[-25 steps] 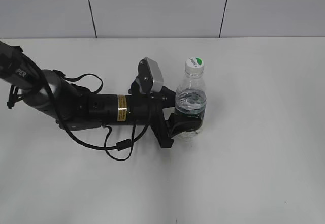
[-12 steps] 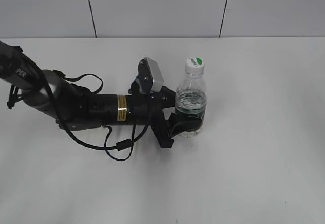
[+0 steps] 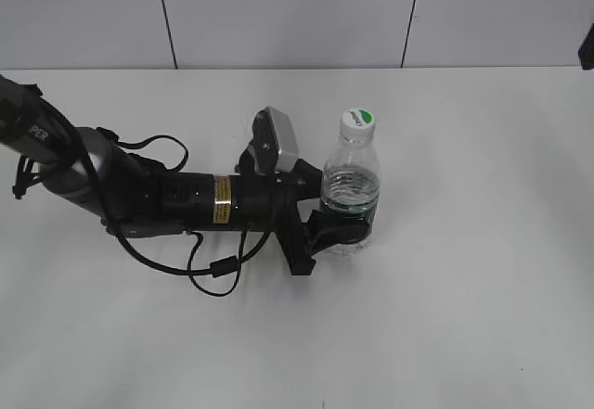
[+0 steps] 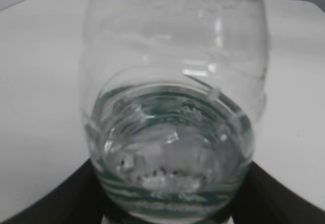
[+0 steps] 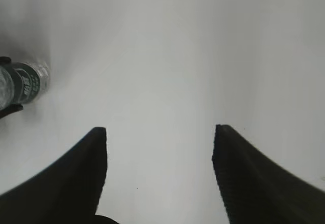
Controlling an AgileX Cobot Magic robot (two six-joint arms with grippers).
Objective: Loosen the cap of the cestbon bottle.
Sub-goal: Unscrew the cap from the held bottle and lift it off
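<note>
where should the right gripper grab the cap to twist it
Grip the cap around its round side wall, coming from above, jaws straddling it. The cestbon bottle stands upright, its lower body held by the left gripper, leaving the top free.

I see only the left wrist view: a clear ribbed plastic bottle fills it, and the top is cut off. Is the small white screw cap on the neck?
Observer: Yes. In the exterior view the small white screw cap with a green patch sits on the clear ribbed plastic bottle, which stands upright.
Operator: Where is the right gripper?
Observer: The right gripper is open over bare white table, with the bottle far off at the left edge of its view.
Operator: Where does my gripper hold?
Observer: The left gripper is shut on the lower body, at the dark green label band.
</note>
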